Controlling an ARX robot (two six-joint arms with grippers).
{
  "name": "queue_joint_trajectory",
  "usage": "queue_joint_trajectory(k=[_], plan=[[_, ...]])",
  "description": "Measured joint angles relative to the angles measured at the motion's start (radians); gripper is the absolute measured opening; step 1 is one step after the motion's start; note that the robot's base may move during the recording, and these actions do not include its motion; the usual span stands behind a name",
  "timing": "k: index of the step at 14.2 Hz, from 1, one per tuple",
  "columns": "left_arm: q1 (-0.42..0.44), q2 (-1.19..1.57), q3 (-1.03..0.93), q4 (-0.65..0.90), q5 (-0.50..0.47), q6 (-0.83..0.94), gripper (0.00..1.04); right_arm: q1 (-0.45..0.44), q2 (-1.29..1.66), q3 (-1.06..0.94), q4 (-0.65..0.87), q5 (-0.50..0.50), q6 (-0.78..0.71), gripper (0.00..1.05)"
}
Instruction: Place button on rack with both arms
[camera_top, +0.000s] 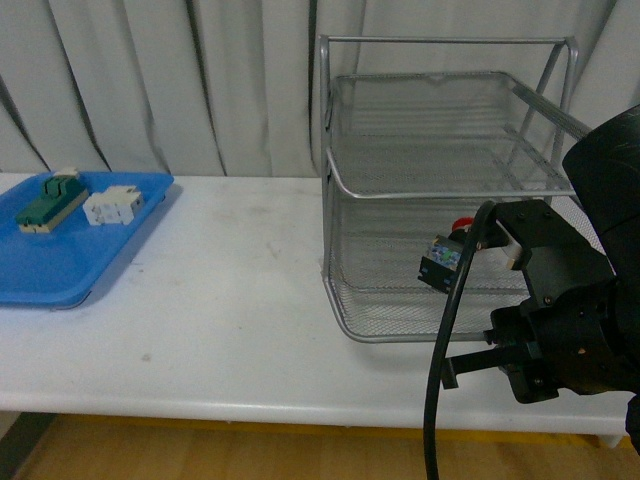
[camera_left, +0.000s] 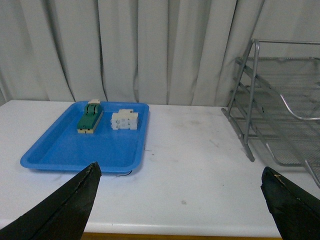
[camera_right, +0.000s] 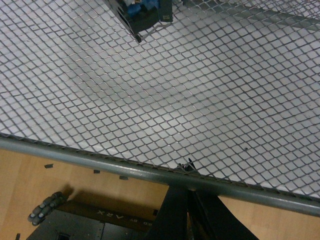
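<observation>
The red-capped button (camera_top: 447, 255) lies tilted on the wire rack's (camera_top: 400, 322) bottom tray, free of the right claw (camera_right: 189, 207), closed at the tray's front rail, while the left claw (camera_left: 185, 207) hangs open above the white surface (camera_top: 240, 300); any withdrawal should be straight, clear of the mesh.

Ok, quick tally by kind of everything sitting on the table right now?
Push-button switch: 1, the red-capped button lying in the rack's bottom tray
Switch block: 1, green-topped, on the blue tray
Terminal block: 1, white, on the blue tray
Tray: 1, blue
Wire rack: 1
Total: 5
</observation>
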Motion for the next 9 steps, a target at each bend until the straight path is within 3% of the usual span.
queue_joint_trajectory(k=[9], plan=[[0.0, 0.0, 0.0, 0.0, 0.0, 0.0, 0.98, -0.073, 0.105, 0.163, -0.024, 0.006, -0.033, 0.02]])
